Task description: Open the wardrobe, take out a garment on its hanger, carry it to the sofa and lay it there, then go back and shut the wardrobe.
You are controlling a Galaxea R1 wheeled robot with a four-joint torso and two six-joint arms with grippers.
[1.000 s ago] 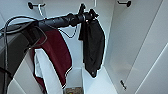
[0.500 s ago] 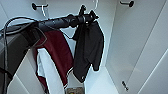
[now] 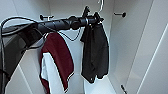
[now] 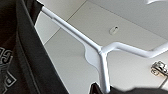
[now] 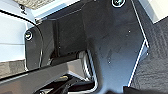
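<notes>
A: Where is the left tool [image 3: 96, 18] now?
B: Upper middle of the head view, at the end of the arm reaching in from the left. It is clenched on the hanger [image 3: 100, 7], whose pale hook rises above it toward the top edge.

A: And the garment [image 3: 96, 53]?
B: It hangs limp from the hanger, right of centre, inside the open wardrobe [image 3: 130, 45], its hem near the lower middle of the frame. In the left wrist view the black cloth [image 4: 20, 50] takes the left side, with the white hanger arms [image 4: 100, 50] crossing the centre.

A: What has changed from a second ago?
B: The garment has swung a little and its lower part spreads wider; the arm has moved too.

A: Anything else?
B: A maroon jacket [image 3: 58, 58] with white sleeves hangs lower left of the garment.

A: The right tool?
B: Empty. Cannot tell whether it is open.
</notes>
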